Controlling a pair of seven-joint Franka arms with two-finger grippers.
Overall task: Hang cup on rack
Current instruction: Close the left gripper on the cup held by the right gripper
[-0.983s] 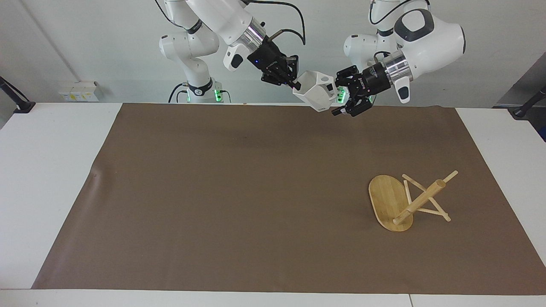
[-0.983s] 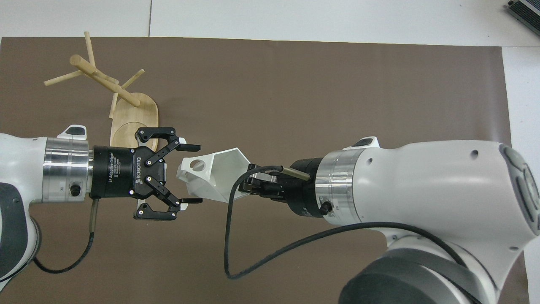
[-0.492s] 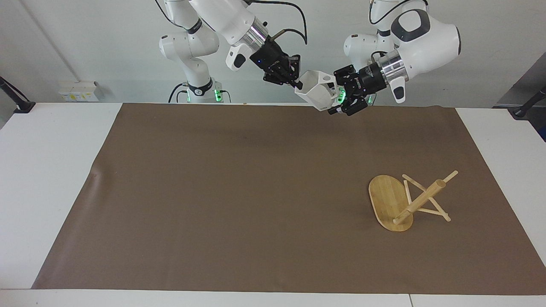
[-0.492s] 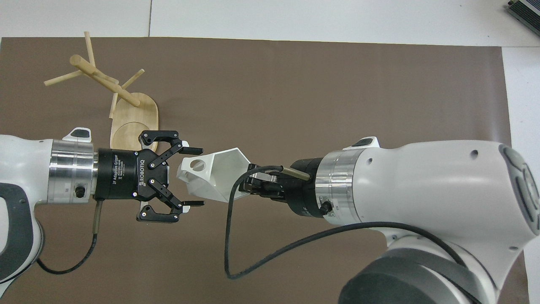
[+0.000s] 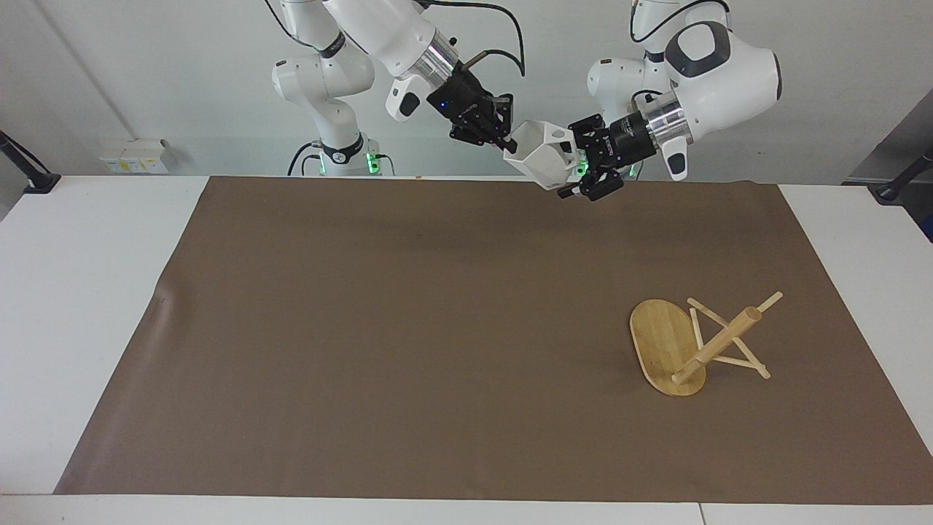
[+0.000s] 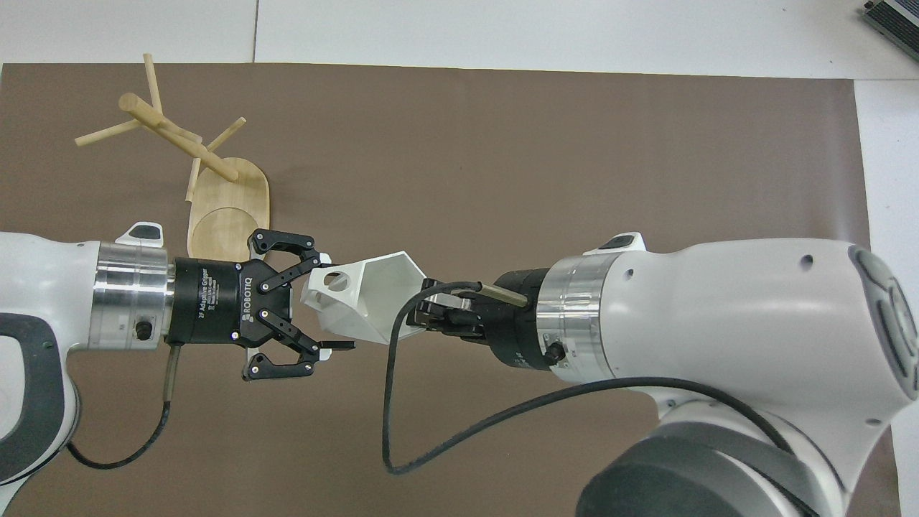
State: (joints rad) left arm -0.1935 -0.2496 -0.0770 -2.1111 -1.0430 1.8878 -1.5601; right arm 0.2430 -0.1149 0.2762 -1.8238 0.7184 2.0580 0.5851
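Up in the air over the robots' end of the brown mat (image 5: 408, 328), the white faceted cup (image 5: 541, 160) hangs between the two grippers, tilted, its mouth angled up and toward the right arm. Nothing is in it that I can see; the inside looks bare from overhead.

Right gripper (image 6: 420, 319) is clamped on the cup's rim, so it's carrying the weight. Left gripper (image 6: 327, 305) is spread wide with its fingers on either side of the blocky handle end, the part with the little round hole. I can't tell if the pads are touching yet; it looks more like bracketing than gripping.

So I'd say this is a mid-air handover: the left arm lines up to take the cup. Next it should squeeze shut on the handle end, and only then should the right let go, or the cup drops.

Bamboo rack (image 5: 696, 343) stands on the mat toward the left arm's end, well apart from the cup, pegs all bare. After the swap, the left arm needs to carry the cup over and slip the handle's hole onto a peg.
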